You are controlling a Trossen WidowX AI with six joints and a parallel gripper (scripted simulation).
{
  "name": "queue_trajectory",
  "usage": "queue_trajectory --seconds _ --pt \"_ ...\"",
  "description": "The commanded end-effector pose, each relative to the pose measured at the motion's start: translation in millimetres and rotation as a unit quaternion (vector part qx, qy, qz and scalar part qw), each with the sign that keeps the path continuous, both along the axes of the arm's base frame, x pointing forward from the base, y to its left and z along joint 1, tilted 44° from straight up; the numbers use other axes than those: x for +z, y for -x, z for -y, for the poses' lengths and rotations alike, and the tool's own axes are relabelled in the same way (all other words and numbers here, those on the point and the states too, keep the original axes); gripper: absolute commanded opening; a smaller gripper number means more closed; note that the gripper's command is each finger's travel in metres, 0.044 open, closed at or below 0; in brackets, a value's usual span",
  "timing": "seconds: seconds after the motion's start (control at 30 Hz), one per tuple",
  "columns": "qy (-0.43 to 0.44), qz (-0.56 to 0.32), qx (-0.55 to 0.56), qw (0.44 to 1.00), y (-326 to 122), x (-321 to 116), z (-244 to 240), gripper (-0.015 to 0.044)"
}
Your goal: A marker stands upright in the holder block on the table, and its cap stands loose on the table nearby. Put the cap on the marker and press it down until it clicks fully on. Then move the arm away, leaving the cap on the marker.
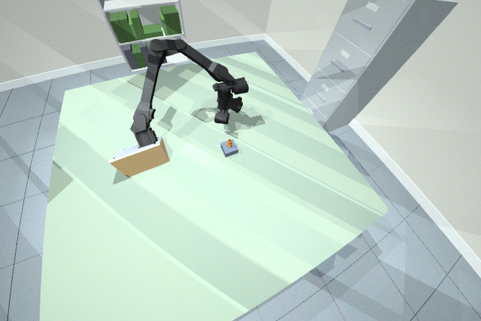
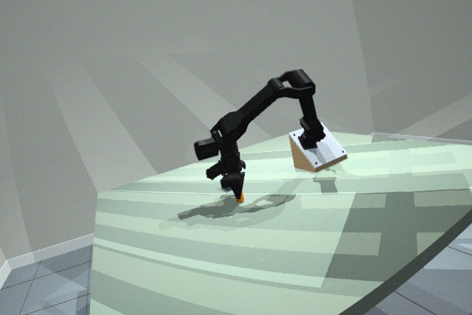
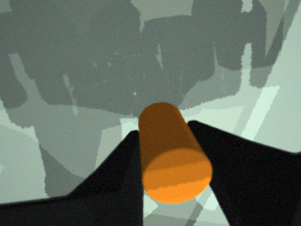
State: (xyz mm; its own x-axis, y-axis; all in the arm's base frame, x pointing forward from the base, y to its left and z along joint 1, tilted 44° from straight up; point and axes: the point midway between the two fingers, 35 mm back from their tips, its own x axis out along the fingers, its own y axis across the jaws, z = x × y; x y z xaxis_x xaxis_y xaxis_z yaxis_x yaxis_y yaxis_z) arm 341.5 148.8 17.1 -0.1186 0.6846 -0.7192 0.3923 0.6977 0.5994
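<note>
The orange cap [image 2: 240, 198] [image 3: 175, 175] stands upright on the table, between the fingers of my gripper [image 2: 238, 193] [image 3: 164, 133]. The gripper points down and is shut on the cap, with one dark finger against each side in the wrist view. In the top view the gripper [image 1: 222, 120] hides the cap. The small blue-grey holder block [image 1: 229, 150] stands nearer that camera than the gripper, with the orange-tipped marker [image 1: 229, 142] upright in it. In the exterior view the block is almost wholly hidden behind the gripper, and the marker does not show.
The arm's base sits on a wedge-shaped mount [image 1: 143, 160] [image 2: 301, 157], wooden with a white top, to the left in the top view. A bookshelf [image 1: 141, 1] stands behind the pale green table [image 1: 186, 231] [image 2: 213, 262], and a grey filing cabinet [image 1: 392, 53] stands beyond its right side.
</note>
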Motion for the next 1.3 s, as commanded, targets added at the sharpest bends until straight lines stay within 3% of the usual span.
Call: queue_trajectory --seconds 0.0,0.57,1.27 --pt "0.002 0.004 0.000 1.000 -4 8 9 0.0000" --pt "0.000 0.000 0.006 1.000 -5 39 36 0.0000" --pt "0.011 0.006 -0.001 1.000 -12 -3 117 0.0000"
